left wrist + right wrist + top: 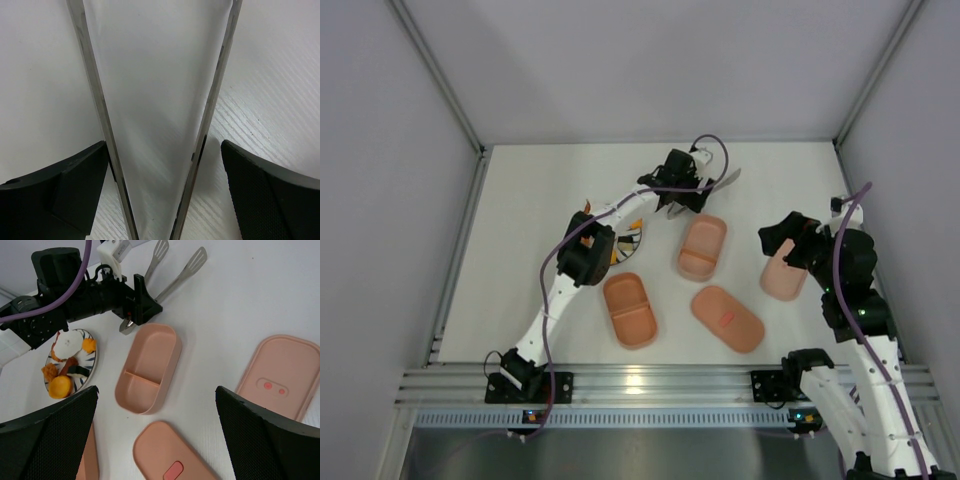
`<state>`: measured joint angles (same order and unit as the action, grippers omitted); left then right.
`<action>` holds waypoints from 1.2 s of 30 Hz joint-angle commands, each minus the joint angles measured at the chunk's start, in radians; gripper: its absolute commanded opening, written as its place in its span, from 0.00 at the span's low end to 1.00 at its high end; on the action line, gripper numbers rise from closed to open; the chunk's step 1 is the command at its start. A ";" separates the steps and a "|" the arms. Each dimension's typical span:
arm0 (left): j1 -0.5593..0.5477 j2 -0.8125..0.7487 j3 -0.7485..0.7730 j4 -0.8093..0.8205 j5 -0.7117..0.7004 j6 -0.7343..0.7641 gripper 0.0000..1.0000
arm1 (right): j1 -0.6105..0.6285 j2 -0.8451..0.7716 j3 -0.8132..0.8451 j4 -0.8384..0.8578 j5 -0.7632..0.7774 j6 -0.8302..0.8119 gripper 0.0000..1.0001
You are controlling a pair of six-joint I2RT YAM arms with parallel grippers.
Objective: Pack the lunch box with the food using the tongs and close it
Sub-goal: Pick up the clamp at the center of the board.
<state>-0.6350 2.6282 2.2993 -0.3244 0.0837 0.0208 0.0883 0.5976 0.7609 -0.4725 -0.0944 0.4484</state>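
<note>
At the far side of the white worktop (540, 200), the slim silvery metal tongs (175, 267) lie flat, their two thin arms running between the black fingers (65, 190) of the left end effector (164, 145). Its jaws stand wide open astride the tongs — one finger just beside an arm, the other apart from its arm — so nothing is gripped yet. The right end effector (790, 245) is likewise spread wide and empty, hovering over the salmon-pink red-spotted plastic lid (280, 377) on the right of the worktop.

By my reading the task has barely begun. All the food (60, 385) that shows — small orange, yellow and dark brown bite-sized pieces — sits on the round white plate with dark radial stripes (93, 360), beside the left arm. Both salmon-pink divided oblong trays, the far tray (147, 365) and the near tray (630, 310), look empty and lie apart from each other. The second pink lid with the small red mark (727, 318) lies loose to the right of the near tray. Left to do: close on the tongs, lift them, carry each piece into a tray, stack the trays and fit the lids.
</note>
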 commanded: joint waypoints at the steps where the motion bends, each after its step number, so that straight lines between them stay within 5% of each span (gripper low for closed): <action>1: -0.005 0.027 0.037 0.024 0.002 -0.016 0.95 | -0.016 -0.005 -0.005 -0.009 0.015 -0.016 0.99; 8: -0.003 0.020 0.038 -0.011 -0.002 -0.018 0.70 | -0.018 -0.005 -0.008 -0.005 0.007 -0.011 0.99; 13: -0.003 -0.013 0.029 -0.050 -0.032 -0.015 0.63 | -0.016 -0.009 -0.011 0.002 -0.005 -0.001 0.99; 26: -0.002 -0.275 -0.285 0.019 -0.193 -0.016 0.58 | -0.016 -0.015 -0.012 0.000 -0.042 0.016 1.00; 36: -0.003 -0.398 -0.388 0.061 -0.217 -0.050 0.58 | -0.016 -0.015 -0.014 0.003 -0.057 0.029 0.99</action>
<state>-0.6369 2.3405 1.9163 -0.3328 -0.1112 -0.0067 0.0883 0.5957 0.7456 -0.4801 -0.1371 0.4690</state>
